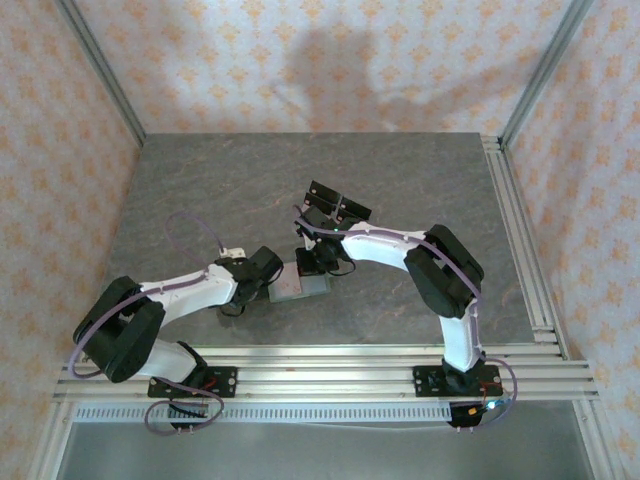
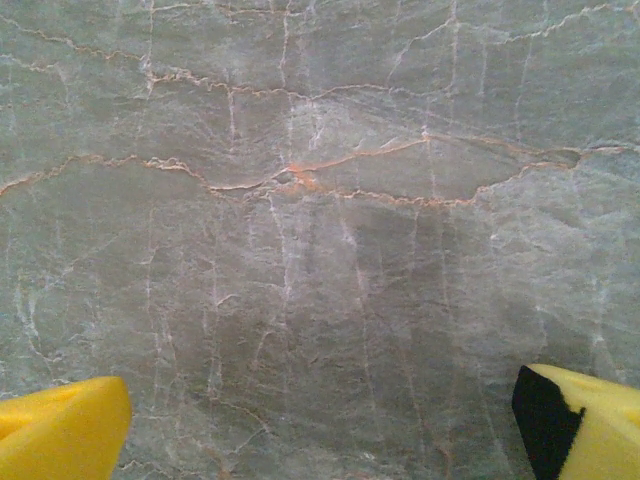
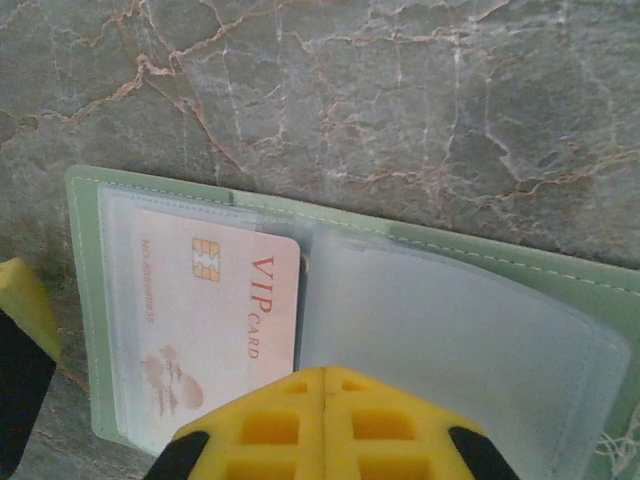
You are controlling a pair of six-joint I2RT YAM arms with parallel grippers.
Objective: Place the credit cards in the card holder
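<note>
A lab booth, with wallpapered walls [image 1: 300, 60], aluminium rails [image 1: 330, 365], marble-look table [image 1: 220, 190].

table [image 3: 450, 100]: matt veined stone | card holder [image 3: 84, 260]: clear plastic sleeves [image 3: 450, 340]

The card holder [image 3: 520, 268] is a sage-green wallet lying open and flat on the grey veined table [image 1: 200, 200], its inside facing up. Pale stitching runs along its green border. Two clear, slightly frosted plastic sleeves [image 3: 450, 340] sit side by side across it. One card [image 3: 215, 310] lies inside the left sleeve. It is pale pinkish, with a gold chip near its top and red lettering reading VIP CARD along its right edge. Seen from above, the card holder [image 1: 300, 284] rests towards the table's near edge, roughly midway between left and right.
</note>
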